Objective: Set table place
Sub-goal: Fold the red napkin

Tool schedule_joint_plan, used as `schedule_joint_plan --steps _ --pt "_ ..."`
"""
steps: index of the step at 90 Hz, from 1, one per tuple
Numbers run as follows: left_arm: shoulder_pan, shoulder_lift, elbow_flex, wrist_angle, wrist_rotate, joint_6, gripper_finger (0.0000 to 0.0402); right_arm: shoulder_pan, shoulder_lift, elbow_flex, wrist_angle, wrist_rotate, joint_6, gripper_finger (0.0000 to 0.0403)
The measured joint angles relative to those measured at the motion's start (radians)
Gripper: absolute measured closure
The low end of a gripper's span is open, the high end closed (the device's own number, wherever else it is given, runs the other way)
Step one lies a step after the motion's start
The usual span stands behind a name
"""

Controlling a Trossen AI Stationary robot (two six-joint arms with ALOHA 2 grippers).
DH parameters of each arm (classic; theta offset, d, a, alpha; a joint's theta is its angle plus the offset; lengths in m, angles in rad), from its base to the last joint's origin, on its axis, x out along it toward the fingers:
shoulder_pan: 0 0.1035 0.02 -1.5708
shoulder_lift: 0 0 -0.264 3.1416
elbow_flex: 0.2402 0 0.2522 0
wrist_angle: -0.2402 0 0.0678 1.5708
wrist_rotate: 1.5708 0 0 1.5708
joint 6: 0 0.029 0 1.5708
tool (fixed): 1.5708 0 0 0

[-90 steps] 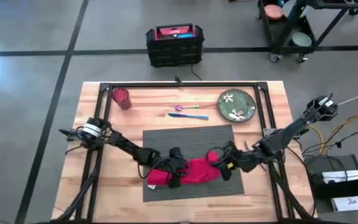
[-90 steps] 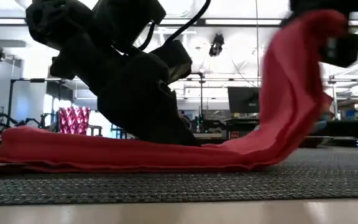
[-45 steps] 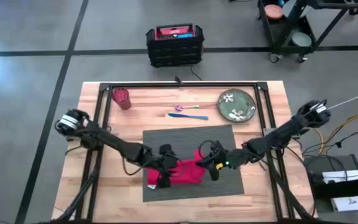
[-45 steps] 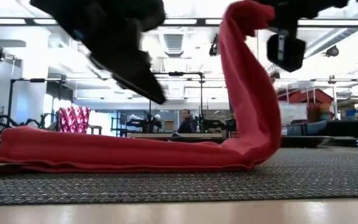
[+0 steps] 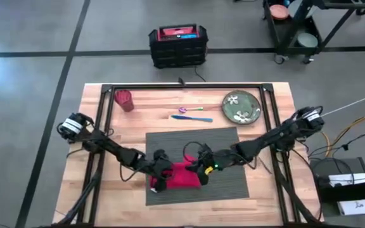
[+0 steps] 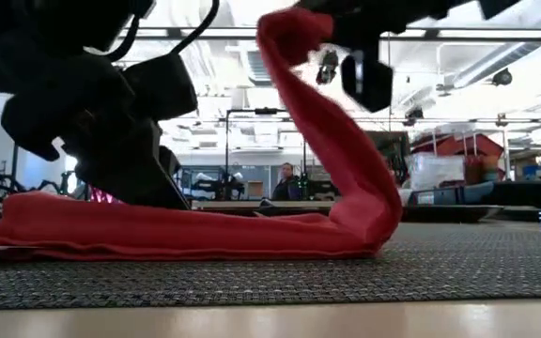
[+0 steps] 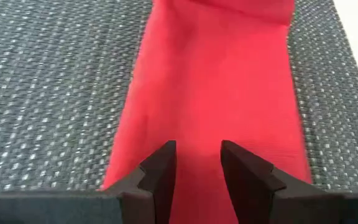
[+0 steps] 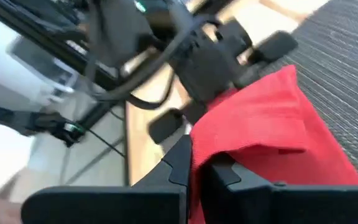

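Observation:
The dark grey ribbed placemat (image 5: 224, 142) lies at the table's middle. On its near left part lies a red cloth napkin (image 5: 181, 177). My left gripper (image 5: 159, 179) stands over the napkin's left part, fingers slightly open (image 7: 197, 165). My right gripper (image 5: 199, 168) is shut on the napkin's right end, which it holds up high (image 6: 289, 28). The cloth curves down from there to a bend (image 6: 374, 221) on the placemat (image 6: 393, 272). My left gripper comes down from above onto the top of the napkin's flat left part (image 6: 162, 208), its fingertips (image 7: 163, 168) a little apart on the cloth, which lies flat on the placemat. My right gripper pinches the napkin's right end (image 8: 219, 134) between its two fingers. That end is lifted clear and drawn back over the flat part; one layer or several, I cannot tell.
A green flowered plate (image 5: 241, 106) sits at the far right of the table. A red cup (image 5: 125, 100) stands at the far left. Two coloured utensils (image 5: 192, 114) lie just beyond the placemat. The placemat's right half is bare.
My right gripper has carried the napkin's right end up and toward the table's left, so the cloth folds over itself and the bend has shifted left. My left gripper rose off the napkin, moved left, and came down on its left part again.

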Motion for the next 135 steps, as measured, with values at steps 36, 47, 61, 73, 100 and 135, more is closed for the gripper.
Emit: schedule_joint_plan --steps 36,47,61,73,100,135 --pt "-0.109 -0.290 0.090 -0.557 0.003 -0.148 0.0287 -0.052 0.195 0.237 -0.163 -0.035 -0.010 0.0403" --pt "-0.156 -0.367 0.051 -0.611 0.004 -0.242 0.0287 -0.063 0.243 0.283 -0.158 -0.046 -0.012 0.0403" --pt "-0.187 -0.408 -0.032 -0.545 -0.009 -0.309 0.0287 -0.075 0.310 0.337 -0.160 -0.077 0.006 0.0403" --pt "-0.188 -0.389 -0.105 -0.432 -0.008 -0.322 0.0287 -0.081 0.360 0.384 -0.161 -0.096 0.014 0.0403" --pt "-0.188 -0.342 -0.155 -0.347 -0.015 -0.337 0.0287 -0.095 0.437 0.438 -0.158 -0.152 0.026 0.0403" --pt "-0.192 -0.387 -0.088 -0.453 -0.030 -0.315 0.0287 -0.097 0.468 0.472 -0.156 -0.176 0.038 0.0319"
